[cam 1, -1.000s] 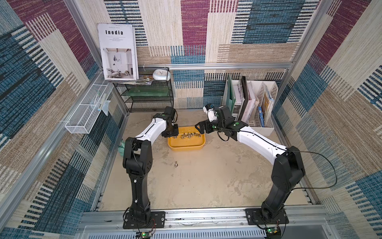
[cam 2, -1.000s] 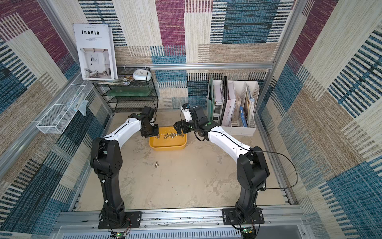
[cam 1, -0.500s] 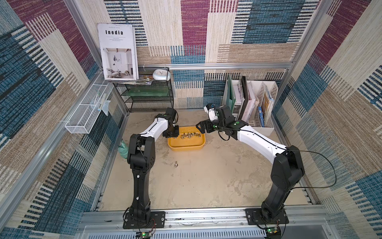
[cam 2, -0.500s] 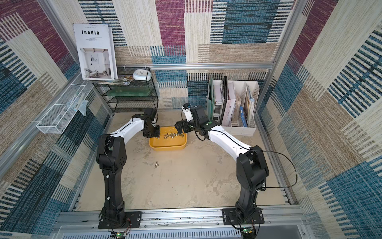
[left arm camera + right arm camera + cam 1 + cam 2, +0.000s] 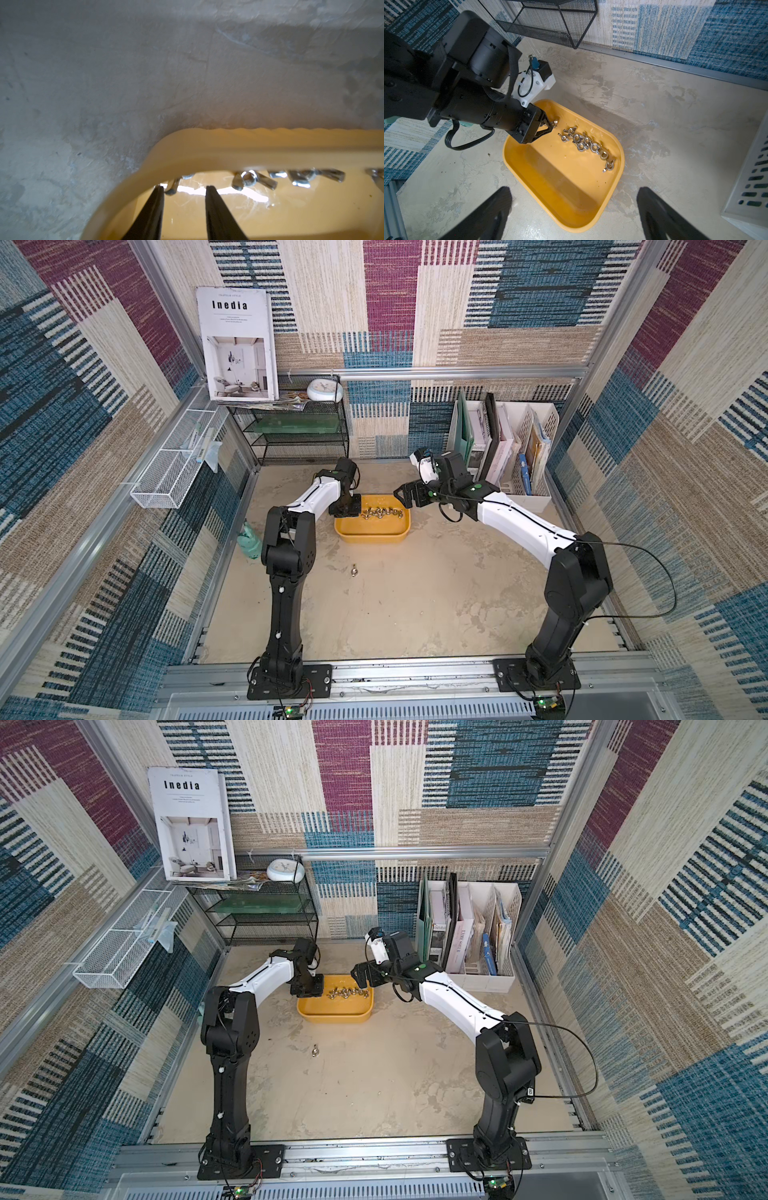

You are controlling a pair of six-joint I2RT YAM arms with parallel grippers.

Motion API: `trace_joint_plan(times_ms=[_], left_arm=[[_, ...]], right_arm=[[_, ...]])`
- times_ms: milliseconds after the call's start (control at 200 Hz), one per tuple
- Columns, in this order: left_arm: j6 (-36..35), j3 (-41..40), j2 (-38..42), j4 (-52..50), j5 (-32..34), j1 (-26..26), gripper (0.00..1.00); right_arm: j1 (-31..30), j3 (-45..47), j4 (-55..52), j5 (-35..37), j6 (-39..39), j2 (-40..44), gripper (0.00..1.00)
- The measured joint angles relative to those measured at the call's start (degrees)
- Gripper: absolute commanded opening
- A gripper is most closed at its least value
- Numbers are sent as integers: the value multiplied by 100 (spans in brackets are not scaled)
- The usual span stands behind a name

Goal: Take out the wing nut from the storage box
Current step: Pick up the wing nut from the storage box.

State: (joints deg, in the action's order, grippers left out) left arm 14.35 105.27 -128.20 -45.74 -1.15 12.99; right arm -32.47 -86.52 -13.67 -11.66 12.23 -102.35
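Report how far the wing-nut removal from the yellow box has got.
Done: one wing nut already lies on the table, outside the storage box. In hand: the left gripper is down inside the box, jaws open, nothing between them, a nut just beside one finger. The right gripper hangs open above. Left: a row of nuts remains inside.

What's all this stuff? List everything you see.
storage box: one, yellow, mid-table toward the back
wing nuts: a cluster, silver, in the storage box along its back wall
loose wing nut: one, silver, on the table before the box
table: one, beige, below all
wire shelf: one, black, back left
magazine: one, white, atop the shelf
mesh basket: one, white, left wall
file organizer: one, white, back right
teal object: one, table's left edge
left pincer: one, black, part open, inside the box
right pincer: one, black, open, above the box's right end
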Motion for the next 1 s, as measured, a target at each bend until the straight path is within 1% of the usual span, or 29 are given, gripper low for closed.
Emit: trace_joint_plan(times_ms=[316, 356, 411, 466, 561, 646, 706, 776, 821, 911, 962, 1002], left_arm=[[-192, 140, -157, -20, 90, 74, 40], [-221, 168, -184, -22, 109, 83, 38], [-238, 203, -208, -24, 116, 92, 37], [-258, 229, -212, -24, 116, 101, 32], [-260, 229, -212, -17, 116, 111, 32], [-258, 197, -203, -20, 118, 125, 28], [-260, 168, -197, -17, 118, 129, 22], [-262, 140, -197, -24, 118, 129, 21], [-278, 118, -192, -22, 118, 129, 17], [-278, 85, -166, -17, 122, 136, 17], [-278, 68, -142, -26, 122, 136, 14], [-275, 46, -114, -22, 127, 136, 10]], right_arm=[[0, 0, -11, -83, 2, -9, 99], [2, 0, -11, -85, 2, -9, 99], [4, 0, -11, -90, 2, -9, 99], [7, 0, -11, -98, 2, -9, 99], [7, 0, -13, -105, 2, -9, 99], [7, 0, -13, -105, 2, -9, 99], [7, 0, -13, -107, 0, -9, 99], [7, 0, -13, -129, 0, -9, 99], [7, 0, -13, -144, 0, -9, 99], [7, 0, -13, -173, 0, -9, 99], [11, 0, -13, -184, 0, -9, 99], [11, 0, -13, -197, 0, -9, 99]])
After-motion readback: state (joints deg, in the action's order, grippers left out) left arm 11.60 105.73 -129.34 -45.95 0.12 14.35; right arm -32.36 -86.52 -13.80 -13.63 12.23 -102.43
